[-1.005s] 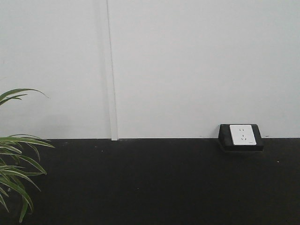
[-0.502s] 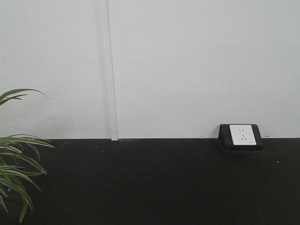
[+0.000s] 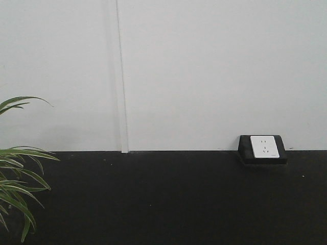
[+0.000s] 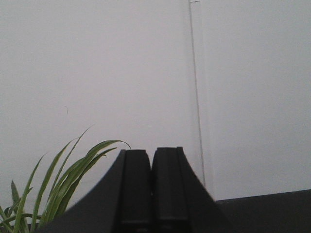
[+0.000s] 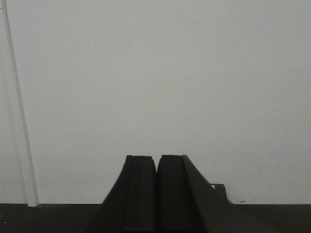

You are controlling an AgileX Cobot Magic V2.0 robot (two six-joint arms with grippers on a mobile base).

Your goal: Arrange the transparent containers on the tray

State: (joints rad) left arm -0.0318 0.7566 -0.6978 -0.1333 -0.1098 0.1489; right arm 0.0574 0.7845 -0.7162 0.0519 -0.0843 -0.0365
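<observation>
No transparent container and no yellow tray shows in any view; all three cameras face a white wall. In the left wrist view my left gripper [image 4: 152, 151] points at the wall with its two black fingers pressed together and nothing between them. My right gripper [image 5: 156, 158] in the right wrist view is likewise shut and empty, aimed at the wall. Neither gripper appears in the front view.
A white wall [image 3: 204, 71] with a vertical trim strip [image 3: 121, 102] rises above a black band [image 3: 168, 199]. A white socket in a black box [image 3: 263, 148] sits at the lower right. Green plant leaves [image 3: 18, 178] hang at the left, also the leaves [image 4: 58, 189] beside my left gripper.
</observation>
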